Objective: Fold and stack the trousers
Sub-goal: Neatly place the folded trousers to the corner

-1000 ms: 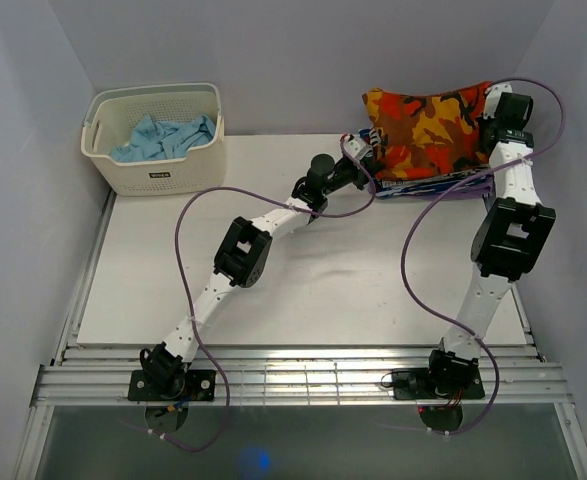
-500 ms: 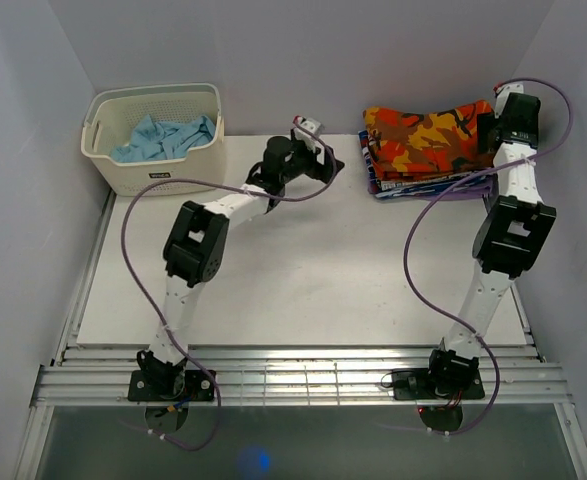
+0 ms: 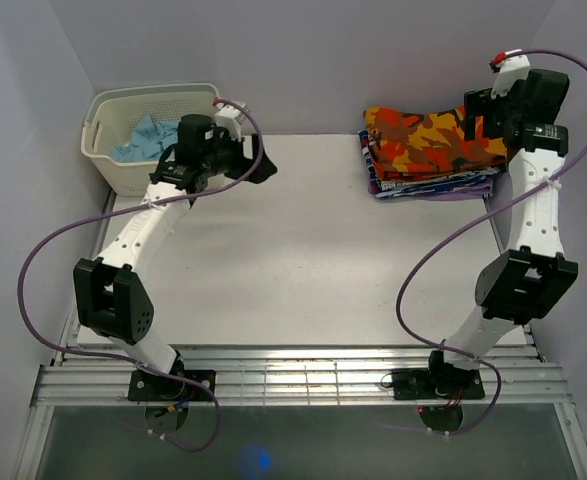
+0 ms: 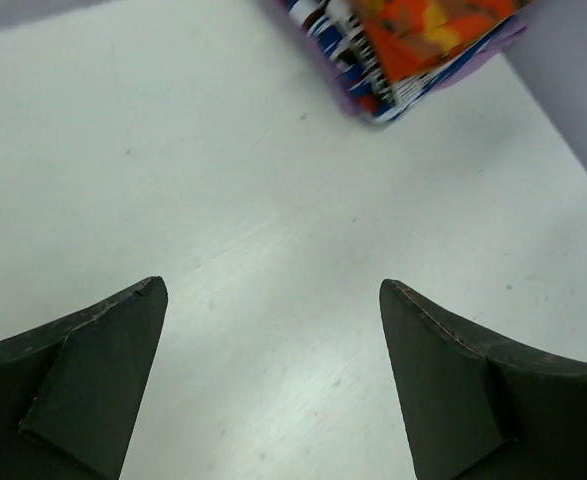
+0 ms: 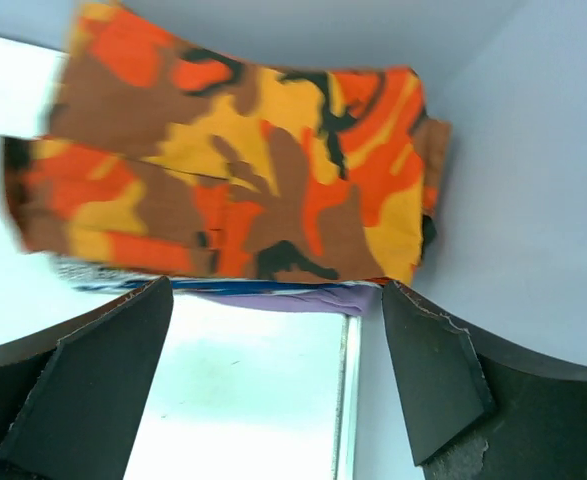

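As camouflage trousers (image 3: 428,140) lay folded atop the far-right stack (image 3: 435,186), the right gripper (image 5: 277,292) hung above, fingers apart. The left gripper (image 3: 257,166), likewise spread, hovered by the basket (image 3: 149,181), drawing back from the stack.

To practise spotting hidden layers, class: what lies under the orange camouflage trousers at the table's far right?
Under the camouflage trousers, only edges show: a blue-and-white patterned layer and a purple layer at the bottom. Their full shape and count are covered.
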Controlling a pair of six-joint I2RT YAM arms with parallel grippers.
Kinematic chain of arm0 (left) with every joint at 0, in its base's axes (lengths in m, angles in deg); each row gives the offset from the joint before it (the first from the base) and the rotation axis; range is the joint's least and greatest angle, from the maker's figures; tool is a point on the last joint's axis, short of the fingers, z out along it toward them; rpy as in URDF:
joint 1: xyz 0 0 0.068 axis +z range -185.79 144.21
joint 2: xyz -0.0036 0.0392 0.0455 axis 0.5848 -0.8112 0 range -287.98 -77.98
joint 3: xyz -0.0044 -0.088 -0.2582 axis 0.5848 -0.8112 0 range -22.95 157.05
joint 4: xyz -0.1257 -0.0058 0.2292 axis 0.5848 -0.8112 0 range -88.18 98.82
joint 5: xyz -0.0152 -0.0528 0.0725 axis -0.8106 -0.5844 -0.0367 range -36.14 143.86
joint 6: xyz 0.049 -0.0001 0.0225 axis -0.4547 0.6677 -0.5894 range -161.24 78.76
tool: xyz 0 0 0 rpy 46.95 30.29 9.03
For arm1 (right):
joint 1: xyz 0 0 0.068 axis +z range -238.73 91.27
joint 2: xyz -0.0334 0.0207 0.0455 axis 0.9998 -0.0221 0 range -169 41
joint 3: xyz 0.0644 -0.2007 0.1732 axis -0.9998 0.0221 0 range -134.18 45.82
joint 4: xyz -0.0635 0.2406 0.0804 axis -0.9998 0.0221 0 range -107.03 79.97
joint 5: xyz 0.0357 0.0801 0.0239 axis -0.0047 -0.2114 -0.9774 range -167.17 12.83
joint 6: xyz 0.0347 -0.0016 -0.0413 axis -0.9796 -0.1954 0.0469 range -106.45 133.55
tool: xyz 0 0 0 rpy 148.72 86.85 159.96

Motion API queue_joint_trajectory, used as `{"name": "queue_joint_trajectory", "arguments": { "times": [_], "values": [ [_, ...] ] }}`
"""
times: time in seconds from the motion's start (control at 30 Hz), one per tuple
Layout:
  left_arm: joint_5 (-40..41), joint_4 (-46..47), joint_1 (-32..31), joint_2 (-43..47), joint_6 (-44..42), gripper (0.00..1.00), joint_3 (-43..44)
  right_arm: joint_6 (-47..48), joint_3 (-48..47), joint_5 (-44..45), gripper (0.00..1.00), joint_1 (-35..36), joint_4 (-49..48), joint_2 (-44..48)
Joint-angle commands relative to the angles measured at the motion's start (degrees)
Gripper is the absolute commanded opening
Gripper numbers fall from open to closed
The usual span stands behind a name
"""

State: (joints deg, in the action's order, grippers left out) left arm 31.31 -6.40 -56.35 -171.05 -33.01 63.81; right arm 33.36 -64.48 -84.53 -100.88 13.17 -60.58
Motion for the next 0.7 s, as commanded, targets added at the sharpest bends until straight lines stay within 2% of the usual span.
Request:
{"name": "queue_joint_trajectory", "arguments": {
  "times": [0.0, 0.03, 0.1, 0.23, 0.27, 0.37, 0.47, 0.67],
  "values": [
    [-8.56, -18.24, 10.33, 1.06, -2.68, 0.98, -1.25, -0.13, 0.78, -13.27, 0.9, -0.34, 8.98, 5.68],
    [-9.61, -22.09, 11.93, 0.97, -3.3, 0.98, -1.42, 1.7, 1.31, -15.13, 0.9, -0.34, 11.61, 6.3],
    [-9.19, -24.06, 14.31, 1.84, -4.62, 0.98, -3.25, 5.22, 3.76, -18.64, 0.9, -0.34, 17.86, 7.88],
    [-6.57, -23.9, 18.53, 9.81, -8.84, 0.98, -13.0, 10.58, 14.47, -23.58, 0.9, 0.1, 25.43, 10.26],
    [-5.5, -23.8, 18.71, 11.24, -11.45, 0.98, -17.28, 12.08, 20.33, -23.15, 0.9, 0.27, 26.4, 10.87],
    [-1.19, -22.84, 18.97, 16.16, -12.71, 0.98, -25.2, 15.78, 33.07, -21.13, 0.9, 0.54, 25.45, 15.08],
    [0.83, -21.43, 19.06, 19.94, -13.24, 0.98, -29.53, 17.27, 41.8, -19.02, 0.9, 0.71, 22.46, 20.44],
    [2.77, -19.85, 19.06, 22.15, -13.86, 0.98, -32.36, 16.66, 47.19, -16.64, 0.9, 1.59, 19.38, 25.9]
  ]
}}
